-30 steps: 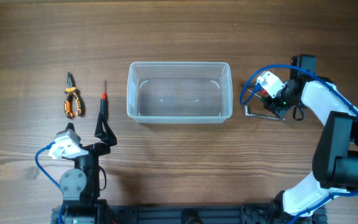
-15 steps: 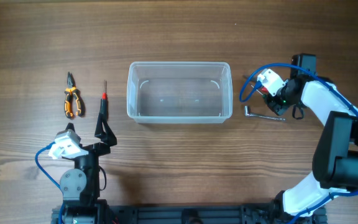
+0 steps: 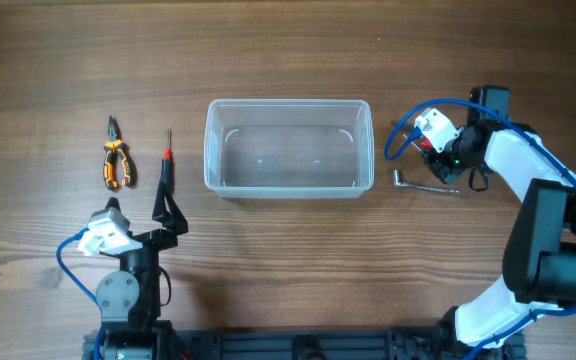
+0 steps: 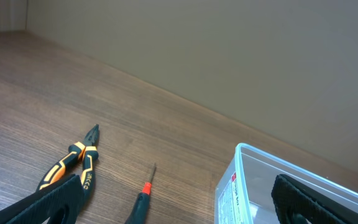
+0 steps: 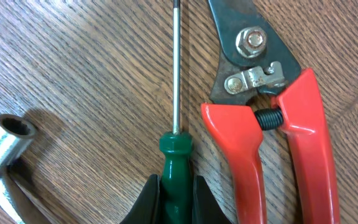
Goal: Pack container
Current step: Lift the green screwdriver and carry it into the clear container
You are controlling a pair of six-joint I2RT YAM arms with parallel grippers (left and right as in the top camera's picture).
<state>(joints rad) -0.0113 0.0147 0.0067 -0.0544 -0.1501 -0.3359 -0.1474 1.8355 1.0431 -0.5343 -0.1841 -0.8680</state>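
While I stand by the wooden table [image 3: 288, 50], the biggest thing I see on it is the white right arm [image 3: 528, 170], which bends toward the right end of the table. Its right gripper [image 5: 176, 193] is closed tightly on the green handle of a screwdriver [image 5: 176, 146], one finger on each side. The left arm [image 3: 128, 285] sits at the near left edge. Its left gripper [image 4: 176, 196] is spread wide with nothing between the fingers, and it is near the handle end of a red and black screwdriver [image 3: 166, 165].

The container [image 3: 288, 101], a clear plastic tub, stands in the middle of the table, with its long sides across the table and well apart from both grippers.

To the left of the container lie orange and black pliers [image 3: 115, 160], and the red and black screwdriver lies between them and the tub. On the right, red-handled cutters [image 5: 247, 62] lie flat just beside the green screwdriver. A small L-shaped socket wrench [image 3: 426, 184] lies to the right of the container, on the near side of the right gripper, touching neither.
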